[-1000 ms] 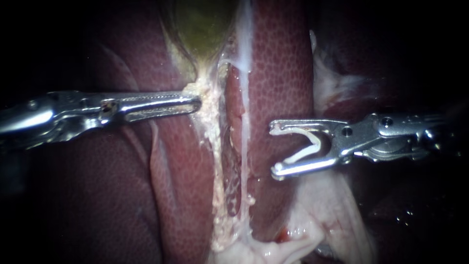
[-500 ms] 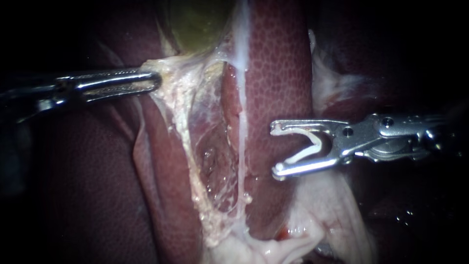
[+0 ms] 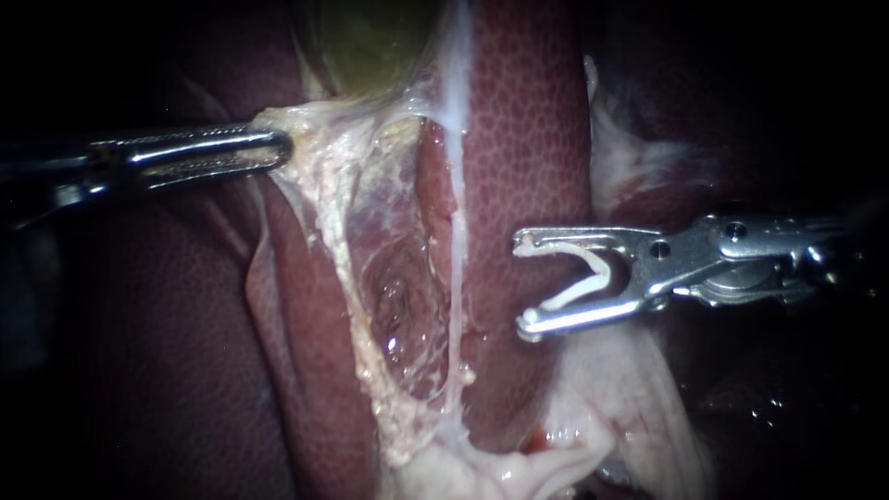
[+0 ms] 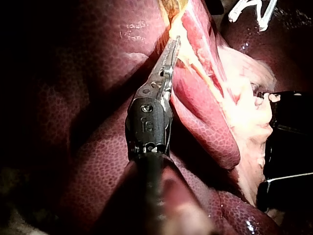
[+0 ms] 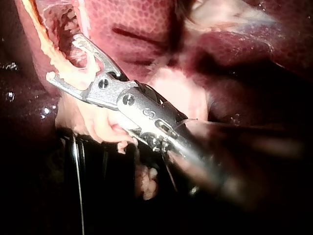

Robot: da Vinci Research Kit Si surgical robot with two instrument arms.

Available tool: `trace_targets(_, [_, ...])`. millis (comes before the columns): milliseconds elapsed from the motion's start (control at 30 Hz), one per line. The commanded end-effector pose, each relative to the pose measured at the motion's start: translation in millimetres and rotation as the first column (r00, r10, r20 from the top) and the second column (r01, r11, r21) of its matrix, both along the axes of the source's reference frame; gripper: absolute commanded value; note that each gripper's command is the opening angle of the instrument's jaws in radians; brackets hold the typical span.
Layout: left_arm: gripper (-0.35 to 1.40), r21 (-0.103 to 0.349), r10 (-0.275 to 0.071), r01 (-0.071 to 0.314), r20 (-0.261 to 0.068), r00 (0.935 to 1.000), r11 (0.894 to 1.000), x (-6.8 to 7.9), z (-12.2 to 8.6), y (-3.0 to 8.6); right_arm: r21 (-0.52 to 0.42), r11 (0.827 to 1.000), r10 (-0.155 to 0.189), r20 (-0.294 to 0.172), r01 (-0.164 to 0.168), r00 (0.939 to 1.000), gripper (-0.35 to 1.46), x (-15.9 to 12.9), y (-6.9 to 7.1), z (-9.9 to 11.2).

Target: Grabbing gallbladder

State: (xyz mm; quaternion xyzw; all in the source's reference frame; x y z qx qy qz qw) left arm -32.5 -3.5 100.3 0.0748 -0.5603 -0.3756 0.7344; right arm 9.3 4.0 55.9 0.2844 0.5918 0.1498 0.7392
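Nearest, pale fatty tissue (image 3: pixel 519 468) lies bunched at the lower edge of the liver (image 3: pixel 528 120). Right instrument (image 3: pixel 522 283): jaws wide apart, a white clip (image 3: pixel 593 273) seated against both, held over the liver's right lobe. Between the lobes a wet hollow (image 3: pixel 398 296) lies exposed, with a thin white strand (image 3: pixel 457 231) running along its right side. Left instrument (image 3: pixel 278 148): jaws clamped on a pale membrane (image 3: pixel 338 176), which is stretched taut. Farthest, the green gallbladder (image 3: pixel 370 42) sits at the liver's upper edge and joins that membrane.
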Motion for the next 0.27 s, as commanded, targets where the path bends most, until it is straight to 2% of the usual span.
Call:
trace_targets(33, [-0.35,-0.001,0.001,-0.001,0.0,1.0,1.0,-0.1,0.1,-0.1,0.0,1.0,0.0,0.0,0.0,1.0,0.58,0.0,0.0,0.0])
trace_targets(267, [-0.35,-0.002,-0.001,0.001,-0.002,1.0,1.0,-0.3,0.2,-0.1,0.0,1.0,0.0,0.0,0.0,1.0,0.58,0.0,0.0,0.0])
